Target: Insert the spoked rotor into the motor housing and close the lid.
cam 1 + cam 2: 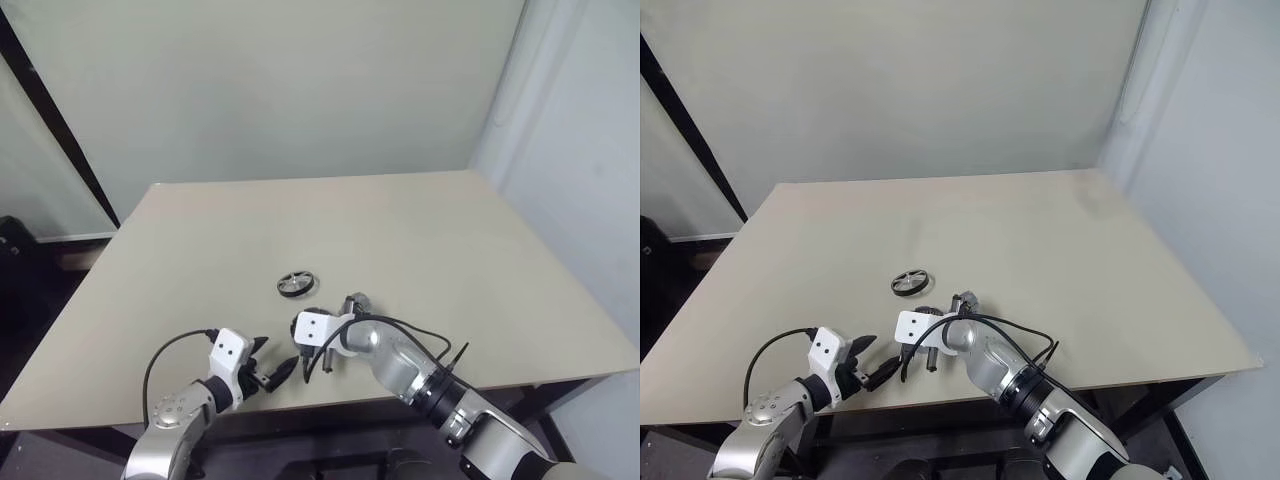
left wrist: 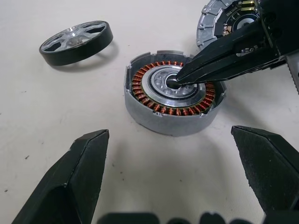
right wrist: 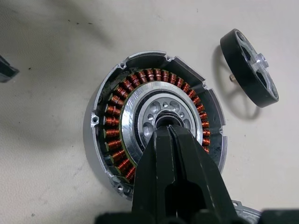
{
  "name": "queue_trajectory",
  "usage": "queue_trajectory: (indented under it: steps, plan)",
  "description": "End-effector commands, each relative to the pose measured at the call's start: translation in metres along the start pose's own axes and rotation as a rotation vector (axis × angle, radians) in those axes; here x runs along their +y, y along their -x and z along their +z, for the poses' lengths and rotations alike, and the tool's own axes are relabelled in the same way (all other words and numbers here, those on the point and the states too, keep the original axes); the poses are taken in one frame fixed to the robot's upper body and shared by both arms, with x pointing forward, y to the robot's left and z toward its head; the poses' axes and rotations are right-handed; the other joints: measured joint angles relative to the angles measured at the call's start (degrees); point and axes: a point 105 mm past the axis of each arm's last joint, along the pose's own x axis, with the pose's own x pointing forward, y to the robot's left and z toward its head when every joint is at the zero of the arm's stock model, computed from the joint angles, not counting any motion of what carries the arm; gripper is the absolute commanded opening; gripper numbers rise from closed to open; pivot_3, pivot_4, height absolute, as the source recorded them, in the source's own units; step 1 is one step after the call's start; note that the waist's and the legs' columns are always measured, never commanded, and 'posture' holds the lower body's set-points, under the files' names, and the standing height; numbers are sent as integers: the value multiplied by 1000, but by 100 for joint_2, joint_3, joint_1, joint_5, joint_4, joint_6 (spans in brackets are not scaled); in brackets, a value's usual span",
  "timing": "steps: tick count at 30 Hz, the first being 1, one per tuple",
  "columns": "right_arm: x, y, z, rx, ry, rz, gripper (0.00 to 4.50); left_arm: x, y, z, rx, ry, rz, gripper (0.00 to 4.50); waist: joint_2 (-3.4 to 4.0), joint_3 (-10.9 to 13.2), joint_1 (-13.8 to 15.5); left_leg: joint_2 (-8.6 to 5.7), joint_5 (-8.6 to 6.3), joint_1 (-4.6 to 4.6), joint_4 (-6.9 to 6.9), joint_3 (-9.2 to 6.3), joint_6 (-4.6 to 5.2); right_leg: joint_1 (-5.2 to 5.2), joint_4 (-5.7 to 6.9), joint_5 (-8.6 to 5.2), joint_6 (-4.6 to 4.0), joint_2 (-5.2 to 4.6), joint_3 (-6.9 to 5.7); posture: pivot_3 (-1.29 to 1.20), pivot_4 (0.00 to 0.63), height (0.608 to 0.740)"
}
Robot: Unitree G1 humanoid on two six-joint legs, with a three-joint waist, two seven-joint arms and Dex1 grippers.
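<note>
Left eye view: beige table, pale wall

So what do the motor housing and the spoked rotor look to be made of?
The motor housing: probably cast or machined aluminium, matt silver-grey wall, holding glossy copper-coloured wire coils around a polished metal centre. The spoked rotor: bright, satin metal spokes and hub inside a smooth matt black ring, which could be coated metal or plastic.

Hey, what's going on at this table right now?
A two-armed robot is assembling a small motor. Its right gripper, shut, has its tips in the centre hole of the motor housing. The left gripper is open in front of the housing. The spoked rotor lies loose on the table, not yet inserted.
</note>
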Motion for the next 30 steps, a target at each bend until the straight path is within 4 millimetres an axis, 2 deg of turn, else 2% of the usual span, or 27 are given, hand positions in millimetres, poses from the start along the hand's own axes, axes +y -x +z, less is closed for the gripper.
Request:
queue_trajectory:
  steps: [1, 13, 21, 30]
  plan:
    - [-5, 2, 1, 10, 37, -15, 19, -2, -2, 14, -50, -40, -7, 4500, 0, 0, 0, 0, 0, 0, 0, 0, 0, 0, 0, 0, 0, 0, 0, 0, 0, 740]
    - [-25, 1, 0, 22, 79, -132, 19, -3, -3, 13, -46, -45, -12, 4500, 0, 0, -1, 0, 0, -2, 2, 0, 0, -1, 0, 0, 0, 0, 0, 0, 0, 740]
    - [-18, -2, 4, -5, 55, -97, 19, -2, -2, 13, -47, -49, -5, 4500, 0, 0, -3, 0, 0, -2, 0, 0, 0, -2, 0, 0, 0, 0, 0, 0, 0, 740]
    - [-18, 5, 16, -42, 63, -74, 19, -1, -1, 13, -42, -52, -7, 4500, 1, 0, -3, 0, 0, -3, 1, 0, 0, -3, 0, 0, 0, 1, 0, 0, 0, 740]
